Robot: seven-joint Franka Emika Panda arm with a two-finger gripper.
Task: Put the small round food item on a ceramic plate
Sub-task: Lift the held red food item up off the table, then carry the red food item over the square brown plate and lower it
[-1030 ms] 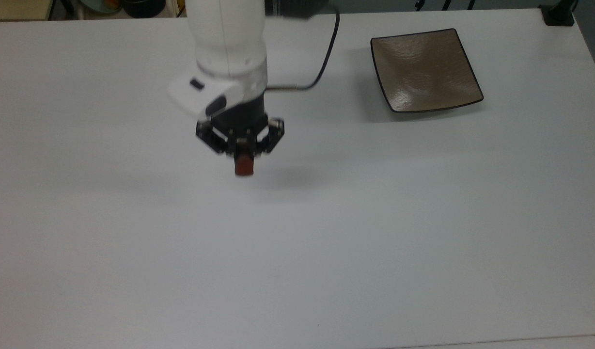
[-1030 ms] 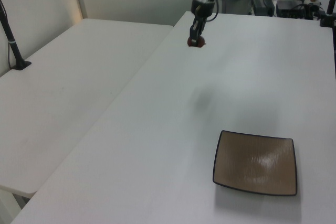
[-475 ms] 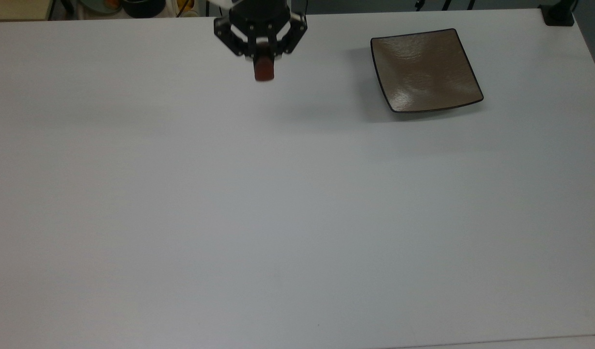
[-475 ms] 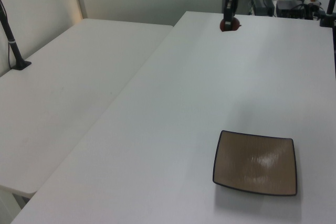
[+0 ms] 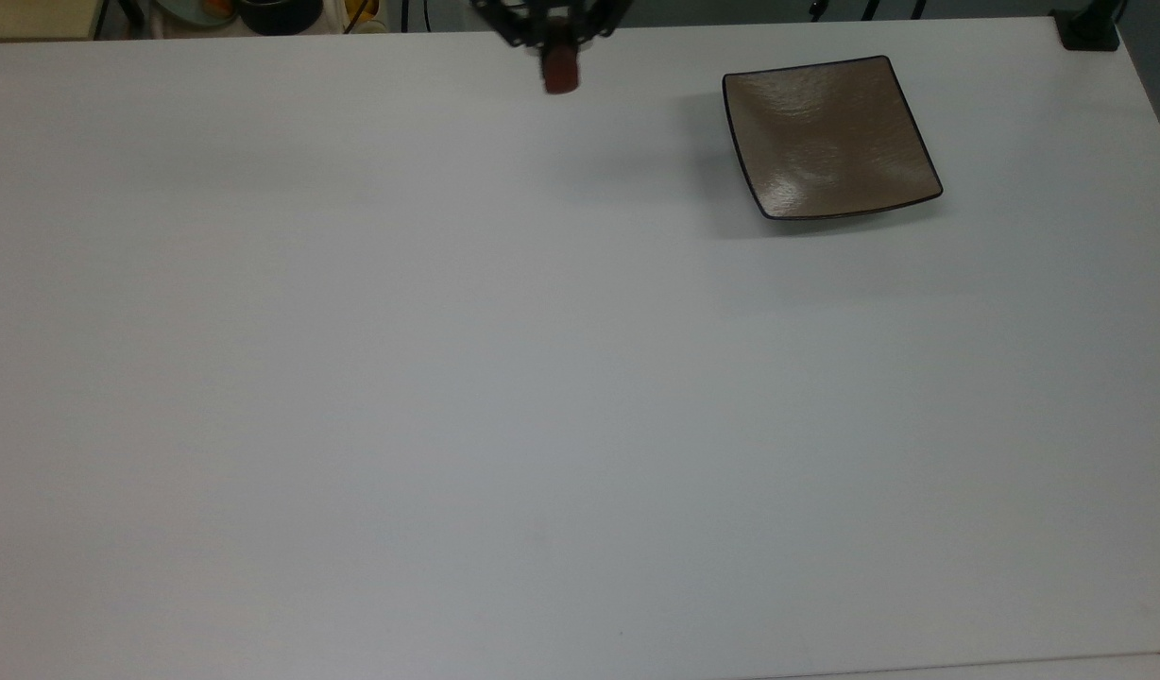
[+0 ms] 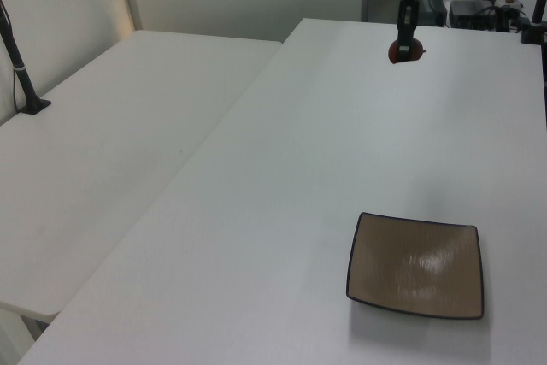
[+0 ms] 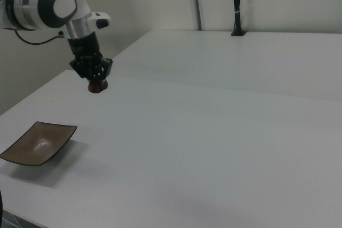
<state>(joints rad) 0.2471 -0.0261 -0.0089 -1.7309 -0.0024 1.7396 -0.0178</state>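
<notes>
One item carried: my pincer [image 5: 554, 47] pinches the small round food item [image 5: 560, 76]; the ceramic plate [image 5: 828, 137] lies toward the top view's right, apart.

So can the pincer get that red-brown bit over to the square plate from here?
Probably yes: the pincer holds the food item above the table, with nothing standing between it and the plate.

Main surface: broad matte white rectangular table [image 5: 504, 397].
Neighbouring surface: second white table [image 6: 111, 151], abutting the first on the left view's left.
Post: slim black pole on a flat black base [image 6: 24, 83], standing on that second table.
</notes>
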